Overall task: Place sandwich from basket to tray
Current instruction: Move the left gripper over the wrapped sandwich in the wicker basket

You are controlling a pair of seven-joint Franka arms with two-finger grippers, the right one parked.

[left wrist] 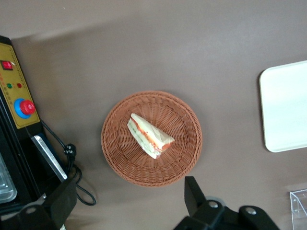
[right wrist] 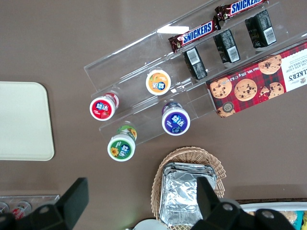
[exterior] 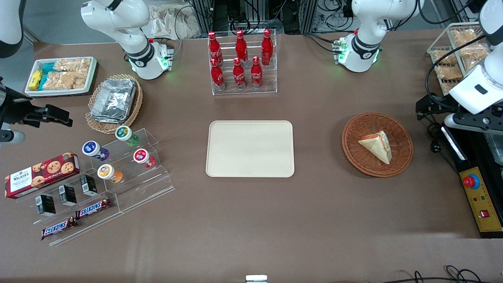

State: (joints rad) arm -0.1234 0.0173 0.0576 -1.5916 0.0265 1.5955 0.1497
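Well apart from the tray (exterior: 250, 148), open fingers (left wrist: 194, 196) hang above the basket (left wrist: 120, 158) rim.

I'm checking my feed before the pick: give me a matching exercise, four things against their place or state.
Things:
1. sandwich
2. tray
3. gripper
4. basket

States:
A. bare, nothing on it
B. open, above the table beside the basket
C. lying in the basket
D. toward the working arm's end of the table

Pairs: 1-C, 2-A, 3-B, 4-D
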